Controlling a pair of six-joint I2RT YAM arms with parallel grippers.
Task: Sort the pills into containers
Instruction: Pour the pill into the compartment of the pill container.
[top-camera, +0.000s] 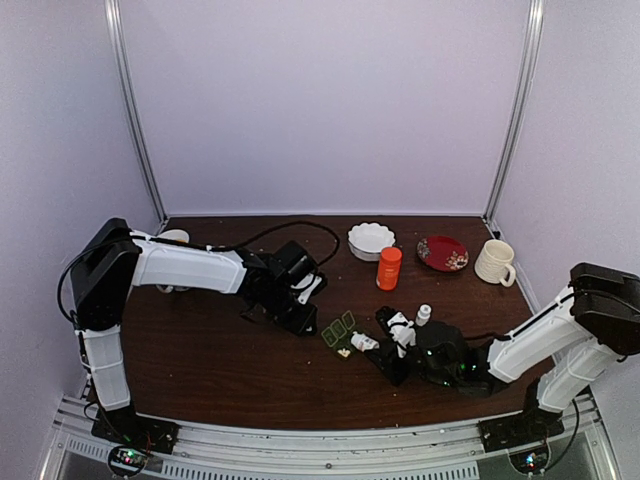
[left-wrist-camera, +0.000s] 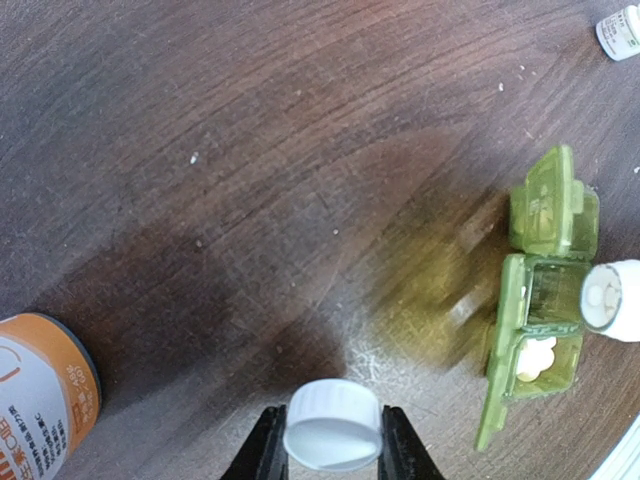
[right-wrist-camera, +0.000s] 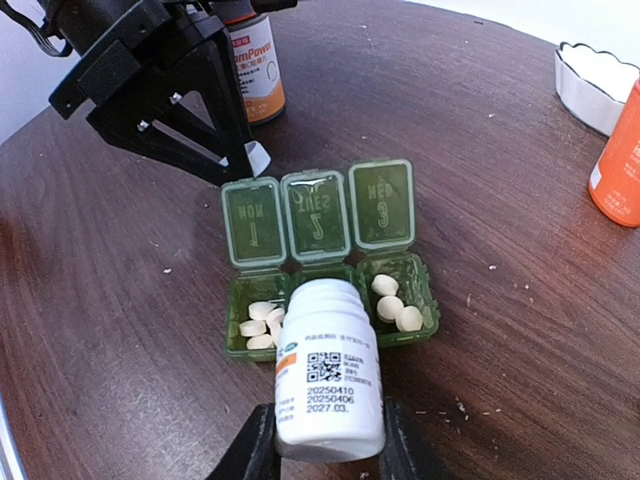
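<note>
The green pill box (right-wrist-camera: 330, 270) lies with its three lids open, and its cells are the containers. Whitish pills (right-wrist-camera: 262, 322) sit in the left cell and three more pills (right-wrist-camera: 392, 303) in the right cell. The middle cell is hidden behind a white bottle (right-wrist-camera: 325, 380). My right gripper (right-wrist-camera: 328, 420) is shut on that bottle, which is tilted with its uncapped mouth (left-wrist-camera: 612, 298) over the box. My left gripper (left-wrist-camera: 332, 415) is shut on the white bottle cap (left-wrist-camera: 332, 428), just left of the box (top-camera: 340, 330) and above the table.
An orange-labelled bottle (left-wrist-camera: 40, 400) stands close beside the left gripper. Another small white bottle (top-camera: 424, 315) stands right of the box. At the back are a white bowl (top-camera: 371, 240), an orange bottle (top-camera: 388, 268), a red plate (top-camera: 442, 253) and a cream mug (top-camera: 495, 262).
</note>
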